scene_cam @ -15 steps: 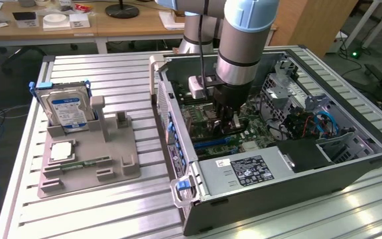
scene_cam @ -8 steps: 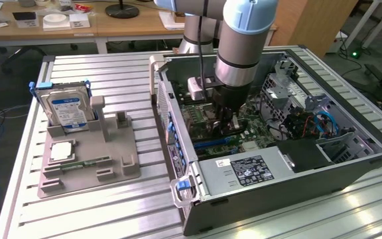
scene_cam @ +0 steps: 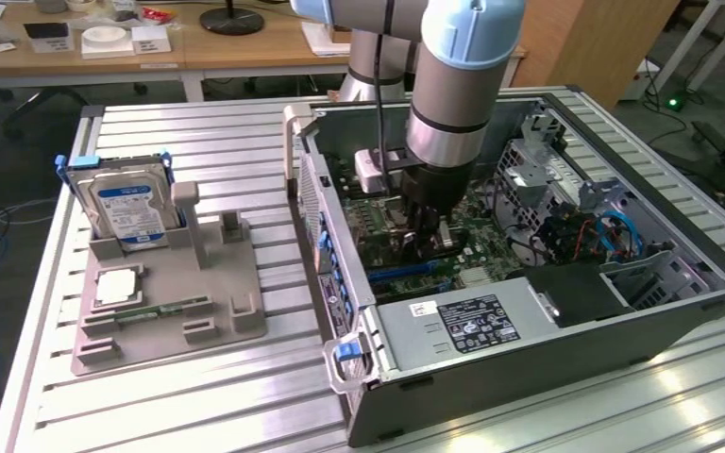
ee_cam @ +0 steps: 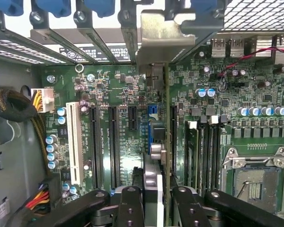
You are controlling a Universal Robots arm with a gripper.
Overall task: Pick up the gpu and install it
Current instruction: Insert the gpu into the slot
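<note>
Inside the open computer case [scene_cam: 532,283] on the counter [scene_cam: 186,396], the claw [ee_cam: 154,203] pinches the gpu [ee_cam: 157,142] edge-on — upright over the green motherboard [ee_cam: 118,142], its metal bracket [ee_cam: 165,38] by the rear slots.

gpu [ee_cam: 157,156] upright over motherboard [ee_cam: 118,90]

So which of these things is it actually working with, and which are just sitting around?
In use:
- gpu, held edge-on by the gripper
- motherboard
- computer case

Lying about:
- hard drive
- memory stick
- grey holder tray
</note>
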